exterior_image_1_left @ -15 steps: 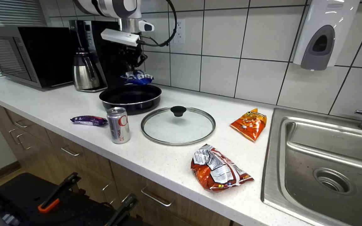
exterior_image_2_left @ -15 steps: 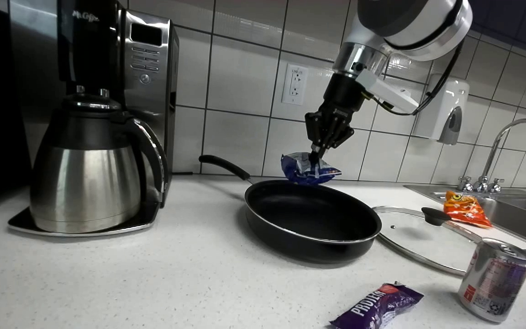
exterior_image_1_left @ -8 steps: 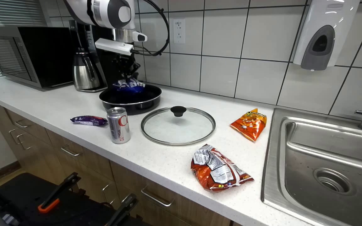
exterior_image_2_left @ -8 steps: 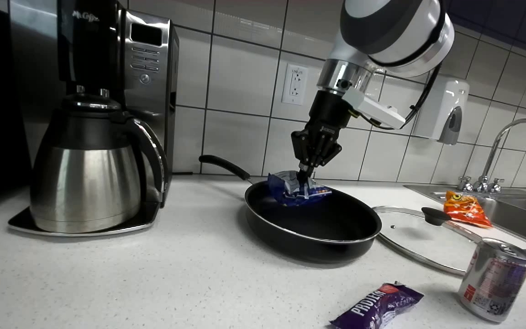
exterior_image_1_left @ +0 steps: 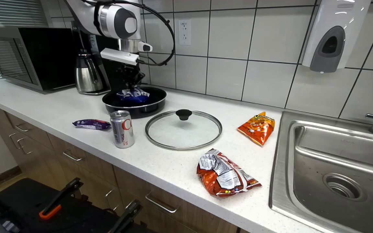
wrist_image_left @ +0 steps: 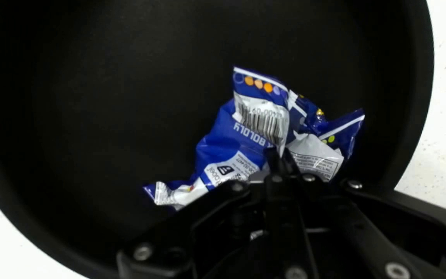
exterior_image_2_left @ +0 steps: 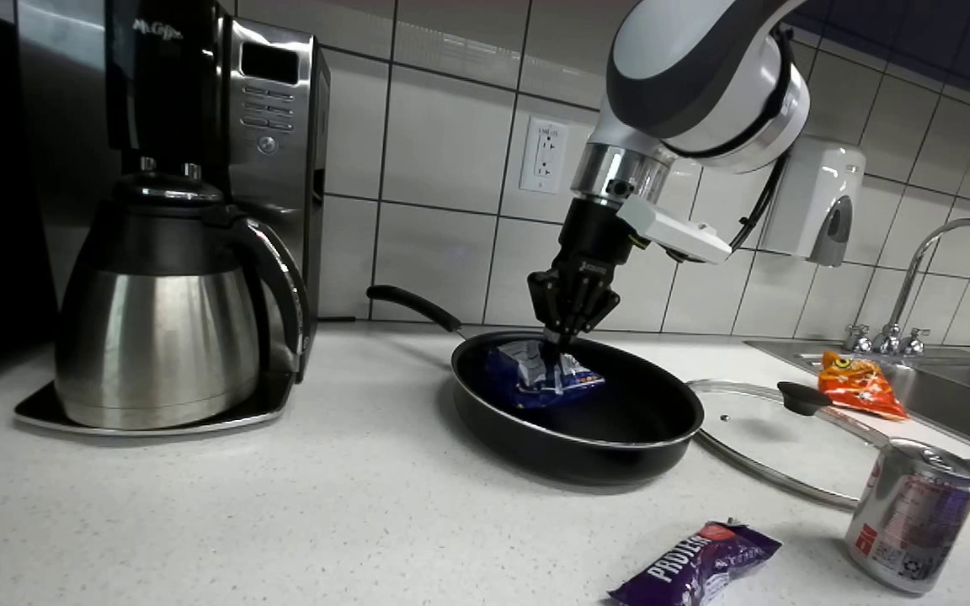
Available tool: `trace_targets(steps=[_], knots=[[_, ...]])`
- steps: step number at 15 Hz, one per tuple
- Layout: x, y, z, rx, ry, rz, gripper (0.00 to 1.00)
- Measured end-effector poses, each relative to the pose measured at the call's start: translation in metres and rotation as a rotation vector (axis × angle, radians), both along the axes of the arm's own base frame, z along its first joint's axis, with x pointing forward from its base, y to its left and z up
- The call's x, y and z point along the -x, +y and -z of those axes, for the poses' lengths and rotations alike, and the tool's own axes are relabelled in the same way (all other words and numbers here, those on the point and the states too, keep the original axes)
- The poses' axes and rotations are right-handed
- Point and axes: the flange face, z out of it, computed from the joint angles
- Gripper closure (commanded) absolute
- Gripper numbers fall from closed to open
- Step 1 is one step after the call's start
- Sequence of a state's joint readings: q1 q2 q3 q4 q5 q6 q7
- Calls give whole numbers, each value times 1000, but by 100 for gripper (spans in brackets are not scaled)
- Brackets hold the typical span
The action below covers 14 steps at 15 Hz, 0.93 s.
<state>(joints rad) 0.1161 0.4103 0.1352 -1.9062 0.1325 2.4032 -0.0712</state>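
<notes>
The wrist view alone makes lettering and a barcode readable on the blue snack bag (wrist_image_left: 229, 145), which the gripper (wrist_image_left: 280, 157) pinches between its closed fingertips; the bag is inside the black frying pan (wrist_image_left: 110, 89), towards 5 o'clock. In an exterior view the pan's handle (exterior_image_2_left: 413, 302) shows at 10 o'clock, a purple protein bar (exterior_image_2_left: 700, 562) at 5 o'clock; in an exterior view a red snack bag (exterior_image_1_left: 223, 176) shows whole, past the glass lid (exterior_image_1_left: 181, 132) at the pan's 4 o'clock. In both exterior views the blue bag is down within the pan; a second ago it hung above the rim. Below spreads a speckled white countertop (exterior_image_2_left: 283, 505); behind, a tiled wall (exterior_image_1_left: 227, 35); a microwave (exterior_image_1_left: 47, 58) stands at an exterior view's 10 o'clock, a steel sink (exterior_image_1_left: 280, 174) at its 4 o'clock.
</notes>
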Motion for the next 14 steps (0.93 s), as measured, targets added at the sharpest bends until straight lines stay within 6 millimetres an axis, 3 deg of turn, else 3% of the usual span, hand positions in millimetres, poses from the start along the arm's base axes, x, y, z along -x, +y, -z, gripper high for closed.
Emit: trace_targets(steps=[5,6,7,14], knots=[[-7,3,4,-3,-5,-22,100],[-9,3,5,-5,-6,-26,74],[-10,5,7,-6,-6,-31,73],[-16,7,3,-10,-18,-33,21]])
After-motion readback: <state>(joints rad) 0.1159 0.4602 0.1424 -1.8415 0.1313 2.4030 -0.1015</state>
